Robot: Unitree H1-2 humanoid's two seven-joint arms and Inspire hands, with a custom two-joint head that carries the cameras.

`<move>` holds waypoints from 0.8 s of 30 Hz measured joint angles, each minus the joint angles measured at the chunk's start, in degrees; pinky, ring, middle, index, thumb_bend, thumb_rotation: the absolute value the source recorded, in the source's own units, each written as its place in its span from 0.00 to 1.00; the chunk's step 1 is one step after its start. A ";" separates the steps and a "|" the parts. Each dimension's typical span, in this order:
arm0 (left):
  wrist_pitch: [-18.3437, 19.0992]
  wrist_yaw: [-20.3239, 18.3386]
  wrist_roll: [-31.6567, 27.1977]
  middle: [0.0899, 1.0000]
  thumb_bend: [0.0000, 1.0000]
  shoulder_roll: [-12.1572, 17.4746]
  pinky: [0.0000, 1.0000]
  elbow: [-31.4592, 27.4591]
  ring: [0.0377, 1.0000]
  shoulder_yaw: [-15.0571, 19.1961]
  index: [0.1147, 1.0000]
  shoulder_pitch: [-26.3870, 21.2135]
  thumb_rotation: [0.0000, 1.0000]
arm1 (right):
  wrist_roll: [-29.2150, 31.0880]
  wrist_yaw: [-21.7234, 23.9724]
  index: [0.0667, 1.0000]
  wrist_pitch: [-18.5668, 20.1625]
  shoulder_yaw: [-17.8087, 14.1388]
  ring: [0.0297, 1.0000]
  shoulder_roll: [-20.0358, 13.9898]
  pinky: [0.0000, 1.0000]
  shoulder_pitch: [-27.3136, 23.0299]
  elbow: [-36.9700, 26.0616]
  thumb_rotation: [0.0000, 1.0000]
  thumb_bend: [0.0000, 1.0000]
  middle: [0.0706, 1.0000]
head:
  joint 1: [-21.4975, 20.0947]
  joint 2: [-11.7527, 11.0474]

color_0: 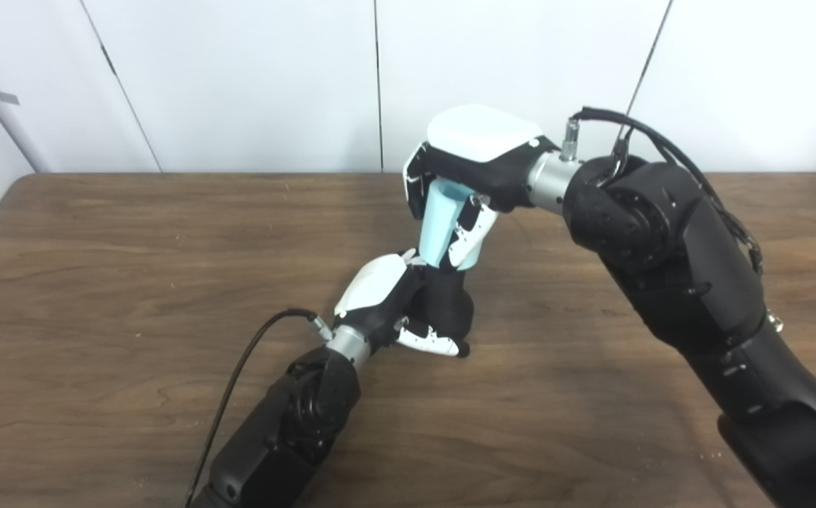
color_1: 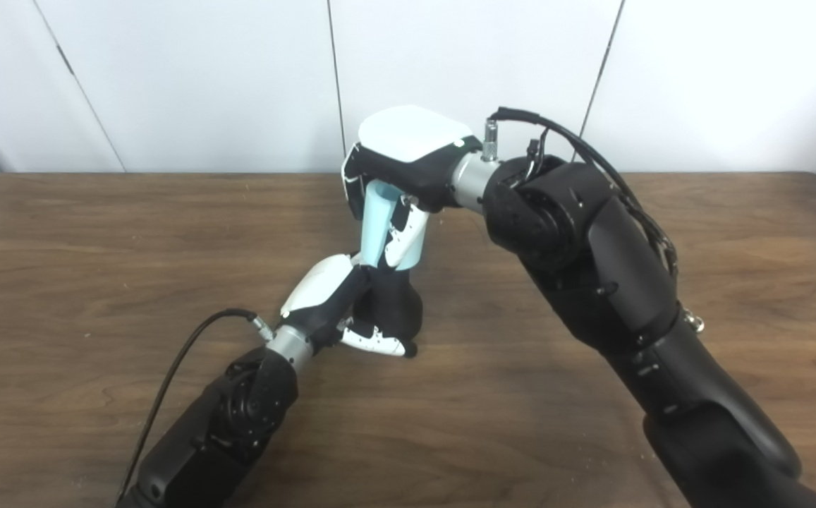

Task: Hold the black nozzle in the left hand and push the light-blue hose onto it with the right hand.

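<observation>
Left hand (color_0: pixel 386 300) fingers grip the black nozzle (color_0: pixel 448 300); right hand (color_0: pixel 475 169) fingers clasp the light-blue hose (color_0: pixel 438 222), seemingly seated on it.

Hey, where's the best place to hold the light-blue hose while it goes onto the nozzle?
Probably around its upper half, coming from the right side, nearly level, as the right hand does now. The light-blue hose stands nearly upright, its lower end meeting the black nozzle held by the left hand, so that end should stay bare.

Both head cameras look down and forward over the worktop (color_0: pixel 97 282) toward the white wall. Side by side, they share nearly everything; the right eye view sits slightly rightward
</observation>
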 measured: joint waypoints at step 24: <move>0.00 0.00 0.00 0.88 0.52 -0.11 1.00 0.07 1.00 -0.07 0.41 -0.07 0.04 | -1.48 3.19 0.45 -0.19 2.45 0.60 -0.53 0.53 0.40 -2.25 0.13 0.52 0.61 | 0.00 0.61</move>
